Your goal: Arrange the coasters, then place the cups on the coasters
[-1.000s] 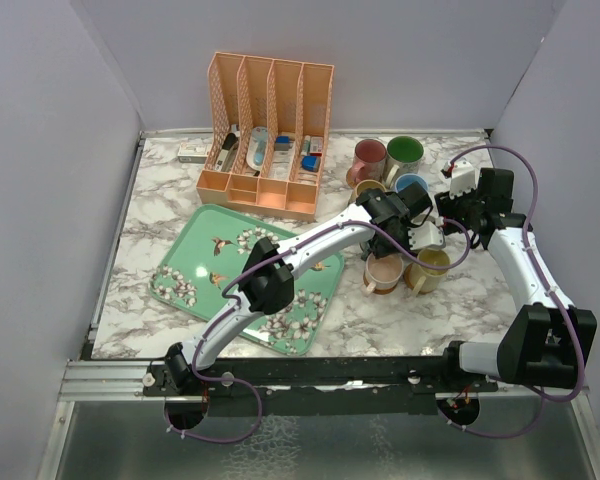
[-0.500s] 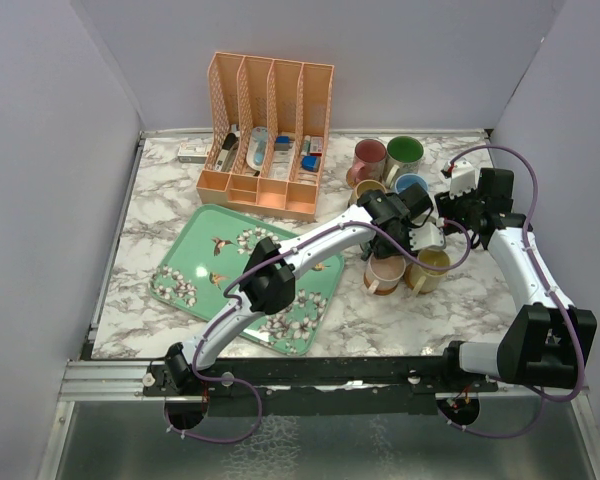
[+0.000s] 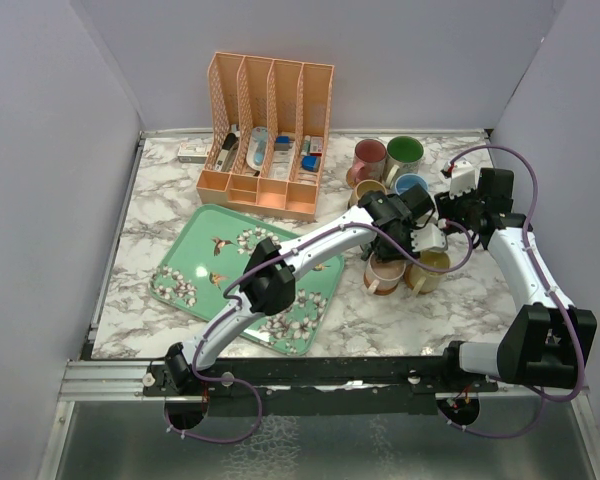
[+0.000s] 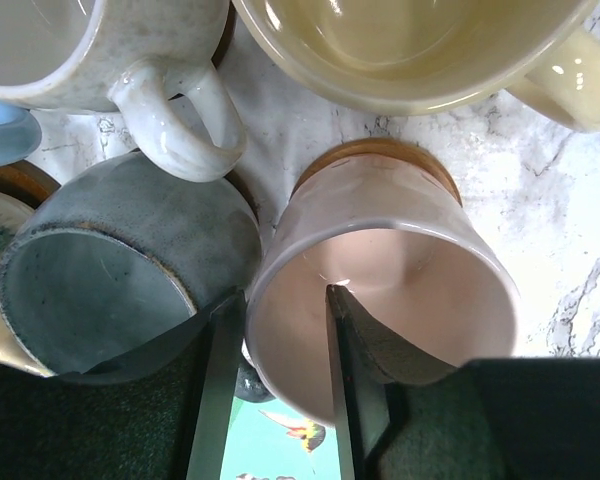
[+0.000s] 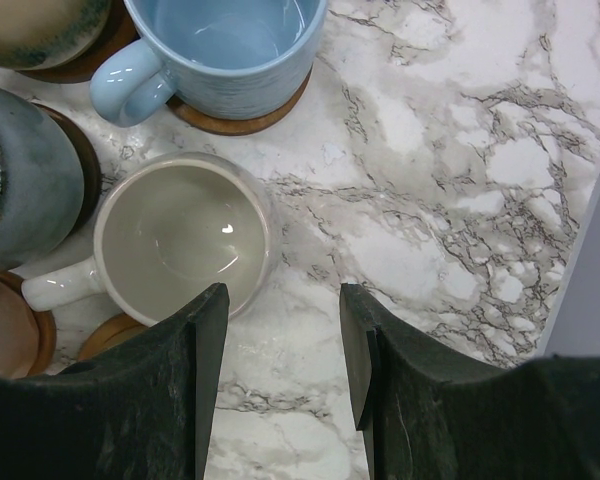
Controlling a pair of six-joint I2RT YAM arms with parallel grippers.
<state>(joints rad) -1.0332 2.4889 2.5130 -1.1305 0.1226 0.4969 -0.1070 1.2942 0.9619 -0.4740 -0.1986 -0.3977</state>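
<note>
You're looking at a pale pink glazed ceramic mug over an orange-brown round wooden coaster. Around it you have a matte grey-blue ceramic mug, a cream speckled ceramic mug and a butter-yellow glossy ceramic mug. Your tabletop of white marble pattern is veined grey. The mint-green rectangular tray carries white blossoms and small birds.

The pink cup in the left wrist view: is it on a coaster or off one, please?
On one: the edge of a brown coaster shows beneath the base of the pink cup.
</note>
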